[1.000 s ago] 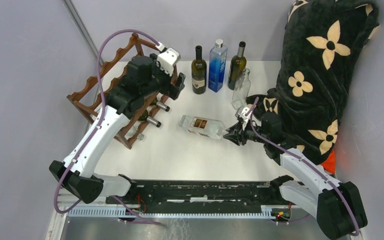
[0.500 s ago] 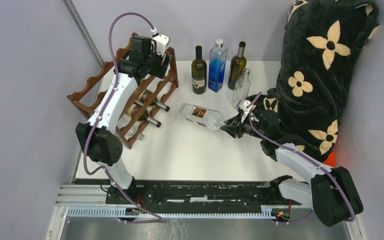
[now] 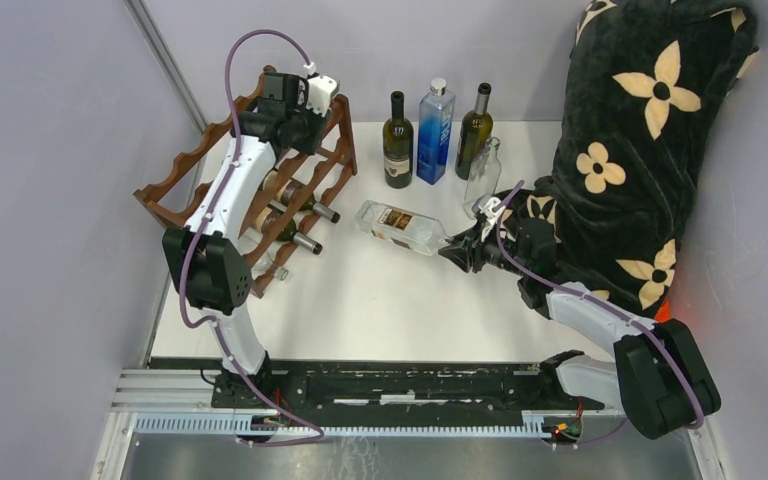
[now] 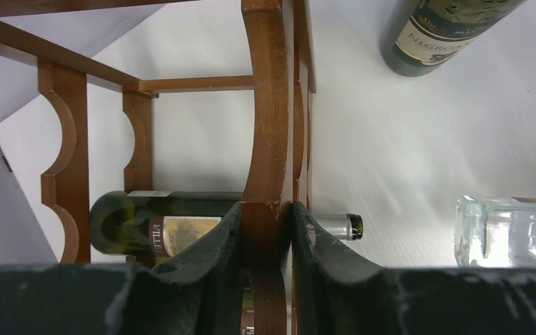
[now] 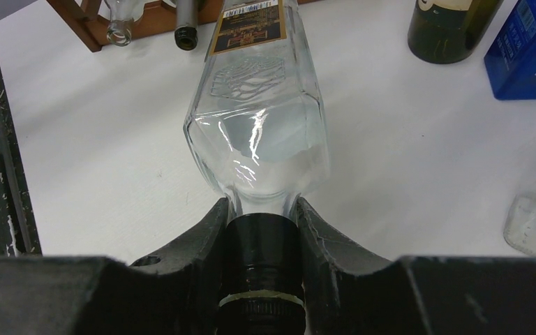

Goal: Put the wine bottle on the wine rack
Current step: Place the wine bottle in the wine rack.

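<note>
Currently wine bottle (image 5: 258, 91), neck tight within right end effector (image 5: 262, 213).

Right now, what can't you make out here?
Top view: orange object, mostly under the blanket.
Top view: bottles in the wine rack, partly behind the left arm.
Right wrist view: blue bottle, cut by the right edge.
Left wrist view: dark bottle, cut by the top edge.

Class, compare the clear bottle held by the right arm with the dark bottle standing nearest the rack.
The clear bottle is see-through, the dark bottle nearly black. The clear bottle is tipped sideways, the dark bottle upright. The right arm's fingers clamp the clear bottle's neck; nothing touches the dark bottle. Both carry labels; neither is in the rack.
</note>
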Action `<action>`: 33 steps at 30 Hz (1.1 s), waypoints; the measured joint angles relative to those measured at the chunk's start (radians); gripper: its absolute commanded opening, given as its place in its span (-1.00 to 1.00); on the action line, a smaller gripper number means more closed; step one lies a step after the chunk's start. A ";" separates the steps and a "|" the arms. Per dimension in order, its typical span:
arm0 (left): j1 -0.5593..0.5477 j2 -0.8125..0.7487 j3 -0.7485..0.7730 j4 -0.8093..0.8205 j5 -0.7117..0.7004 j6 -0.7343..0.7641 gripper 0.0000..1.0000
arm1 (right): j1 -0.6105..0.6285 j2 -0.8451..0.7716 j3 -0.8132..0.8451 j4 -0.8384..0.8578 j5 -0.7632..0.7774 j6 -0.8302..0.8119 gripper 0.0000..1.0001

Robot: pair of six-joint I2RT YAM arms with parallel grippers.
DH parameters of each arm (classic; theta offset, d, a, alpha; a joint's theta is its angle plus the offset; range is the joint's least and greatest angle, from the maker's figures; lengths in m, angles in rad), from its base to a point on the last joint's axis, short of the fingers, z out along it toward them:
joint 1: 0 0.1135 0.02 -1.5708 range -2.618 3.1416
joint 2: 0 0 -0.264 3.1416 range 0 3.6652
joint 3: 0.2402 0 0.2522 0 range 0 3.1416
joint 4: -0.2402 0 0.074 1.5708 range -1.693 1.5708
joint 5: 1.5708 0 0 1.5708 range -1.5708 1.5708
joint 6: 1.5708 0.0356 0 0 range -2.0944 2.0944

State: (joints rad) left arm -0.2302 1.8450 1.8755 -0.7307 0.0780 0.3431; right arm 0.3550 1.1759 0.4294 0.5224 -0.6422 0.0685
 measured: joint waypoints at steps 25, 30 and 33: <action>0.018 -0.119 -0.119 -0.068 0.278 0.002 -0.66 | 0.058 0.067 0.000 0.112 0.066 0.051 -1.00; 0.019 -0.144 -0.151 -0.066 0.311 0.001 -0.67 | 0.100 0.084 0.000 0.137 0.114 0.052 -1.00; 0.019 -0.166 -0.179 -0.061 0.329 0.001 -0.67 | 0.127 0.105 -0.002 0.166 0.139 0.059 -1.00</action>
State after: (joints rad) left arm -0.2115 1.6787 1.6966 -0.7921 0.4068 0.3443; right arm 0.4820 1.2804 0.4274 0.6884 -0.5034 0.1272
